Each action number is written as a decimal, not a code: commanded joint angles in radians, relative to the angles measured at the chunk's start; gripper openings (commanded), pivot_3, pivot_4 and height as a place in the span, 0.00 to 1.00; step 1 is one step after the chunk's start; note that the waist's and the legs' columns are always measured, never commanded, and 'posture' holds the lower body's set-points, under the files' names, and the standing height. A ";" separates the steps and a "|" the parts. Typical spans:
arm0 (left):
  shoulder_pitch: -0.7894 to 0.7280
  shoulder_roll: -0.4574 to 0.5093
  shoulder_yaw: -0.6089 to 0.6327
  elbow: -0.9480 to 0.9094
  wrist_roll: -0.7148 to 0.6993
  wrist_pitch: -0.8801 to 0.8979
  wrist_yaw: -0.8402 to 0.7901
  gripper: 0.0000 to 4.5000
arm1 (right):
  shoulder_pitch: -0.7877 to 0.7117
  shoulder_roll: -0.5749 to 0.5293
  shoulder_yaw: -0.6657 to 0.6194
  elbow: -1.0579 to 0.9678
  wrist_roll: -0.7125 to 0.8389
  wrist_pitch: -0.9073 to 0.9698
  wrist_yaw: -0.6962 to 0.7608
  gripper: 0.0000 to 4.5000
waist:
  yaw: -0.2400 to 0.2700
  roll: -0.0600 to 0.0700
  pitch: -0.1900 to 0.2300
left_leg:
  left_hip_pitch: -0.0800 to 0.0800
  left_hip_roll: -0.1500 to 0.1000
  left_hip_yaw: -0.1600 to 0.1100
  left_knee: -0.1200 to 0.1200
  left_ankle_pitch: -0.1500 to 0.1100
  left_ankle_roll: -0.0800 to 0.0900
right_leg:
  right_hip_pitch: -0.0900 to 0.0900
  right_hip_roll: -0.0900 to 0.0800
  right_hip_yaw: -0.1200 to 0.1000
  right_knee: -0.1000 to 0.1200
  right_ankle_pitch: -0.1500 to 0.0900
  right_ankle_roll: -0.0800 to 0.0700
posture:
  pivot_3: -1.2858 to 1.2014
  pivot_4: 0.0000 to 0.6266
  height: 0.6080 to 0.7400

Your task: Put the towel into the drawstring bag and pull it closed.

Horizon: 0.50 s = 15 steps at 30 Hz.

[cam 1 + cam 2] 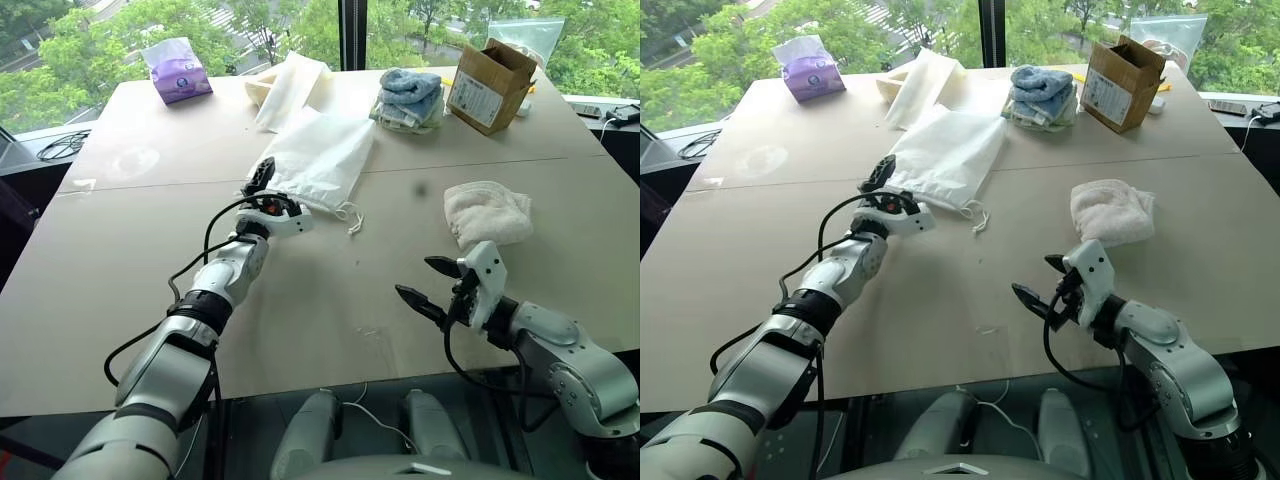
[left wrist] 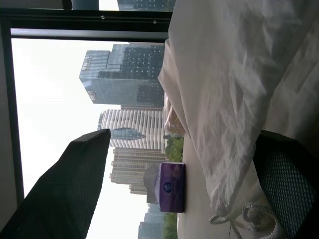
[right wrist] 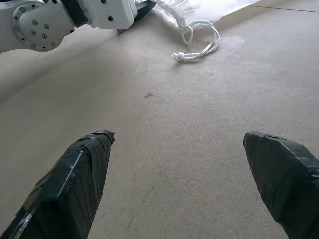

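Observation:
The drawstring bag (image 1: 322, 155) lies flat on the table past the middle, its mouth toward me, and a white cord loop (image 1: 351, 216) trails from the mouth. My left gripper (image 1: 268, 188) is open at the left corner of the mouth. In the left wrist view the bag's fabric (image 2: 234, 99) lies against one of its fingers (image 2: 289, 184), and the other finger stands well apart. The towel (image 1: 487, 212) lies crumpled on the table to the right. My right gripper (image 1: 430, 283) hovers open and empty nearer me than the towel, over bare table.
A purple tissue pack (image 1: 178, 70) sits at the far left. A flat cream cloth sheet (image 1: 290, 85), a stack of blue and pale towels (image 1: 408, 98) and an open cardboard box (image 1: 490, 85) line the table's far side. A seam (image 1: 150, 185) runs across the table.

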 commanded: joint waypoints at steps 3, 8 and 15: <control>-0.114 0.011 0.021 0.167 -0.056 -0.033 0.029 1.00 | 0.002 0.001 -0.020 -0.042 0.006 -0.010 -0.009 1.00 | 0.000 0.000 0.000 | 0.000 0.000 0.000 0.000 0.000 0.000 | 0.000 0.000 0.000 0.000 0.000 0.000 | 0.52 0.24 1.00; -0.193 0.013 -0.006 0.268 -0.063 -0.069 0.036 1.00 | -0.002 0.002 -0.018 -0.042 0.007 -0.012 -0.013 1.00 | 0.000 0.000 0.000 | 0.000 0.000 0.000 0.000 0.000 0.000 | 0.000 0.000 0.000 0.000 0.000 0.000 | 0.52 0.24 1.00; -0.267 -0.007 -0.046 0.392 -0.078 -0.177 -0.090 1.00 | -0.006 -0.001 -0.020 -0.045 0.010 -0.008 -0.016 1.00 | -0.001 -0.001 0.000 | 0.000 -0.001 0.000 0.001 0.000 0.000 | 0.000 0.000 0.000 0.000 0.000 0.000 | 0.52 0.24 1.00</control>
